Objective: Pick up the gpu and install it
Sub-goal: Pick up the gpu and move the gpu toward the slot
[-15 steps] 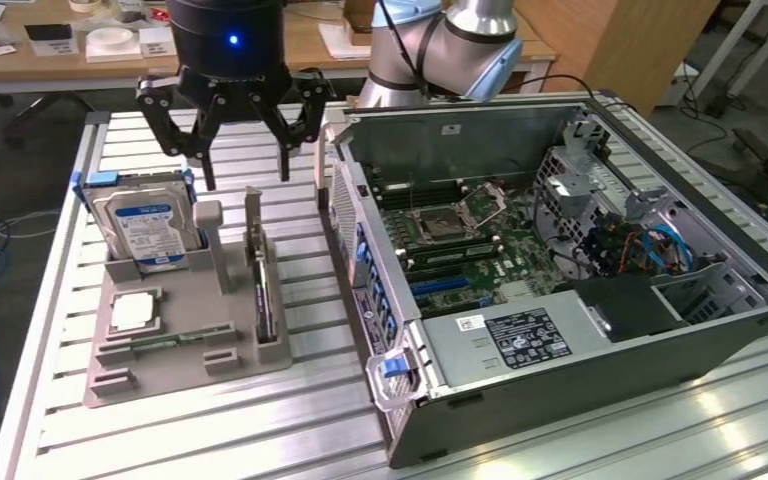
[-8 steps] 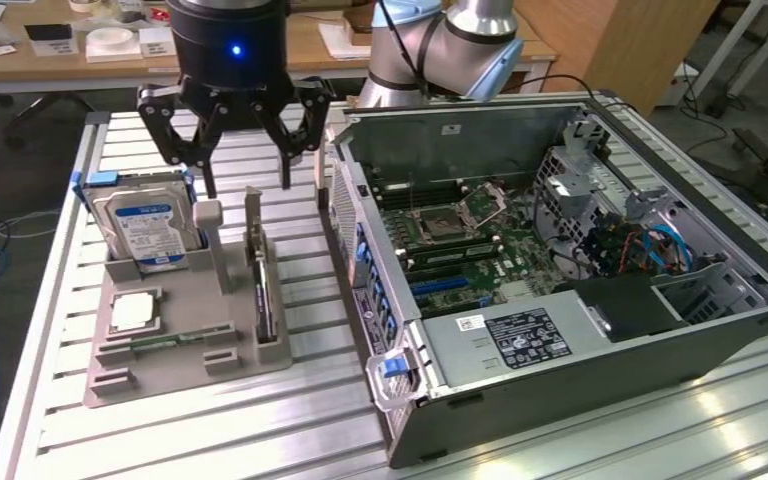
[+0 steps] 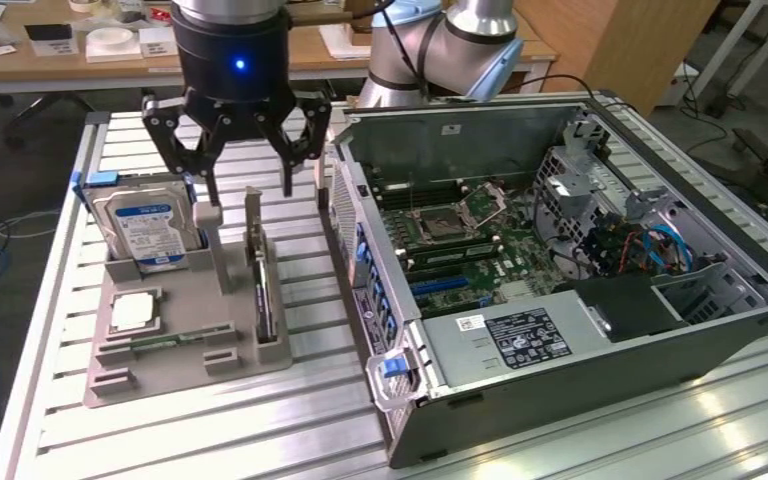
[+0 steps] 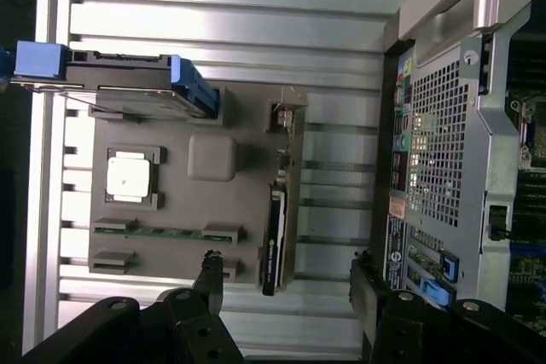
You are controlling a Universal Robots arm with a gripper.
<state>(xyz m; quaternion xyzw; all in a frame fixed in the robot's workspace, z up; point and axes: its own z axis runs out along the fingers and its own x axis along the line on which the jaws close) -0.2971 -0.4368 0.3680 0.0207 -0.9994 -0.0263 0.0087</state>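
The gpu (image 3: 261,292) stands on its edge in a slot of the grey holder tray (image 3: 177,372), its silver bracket end pointing up toward the arm. Straight above that end my gripper (image 3: 245,188) hangs open, touching nothing. In the wrist view the gpu (image 4: 275,240) is a thin dark strip along the tray's (image 4: 213,158) side nearest the case, and the gripper (image 4: 286,277) straddles one end of it with both dark fingers apart and nothing between them. The open computer case (image 3: 558,260) lies at the exterior view's right with its motherboard exposed.
On the same tray are an upright hard drive (image 3: 144,228) with a blue-white label, a silver processor (image 3: 133,312) and a narrow memory stick (image 3: 160,345). The case's rear panel (image 4: 435,142) sits close beside the tray. Everything rests on a slatted aluminium table (image 3: 224,440).
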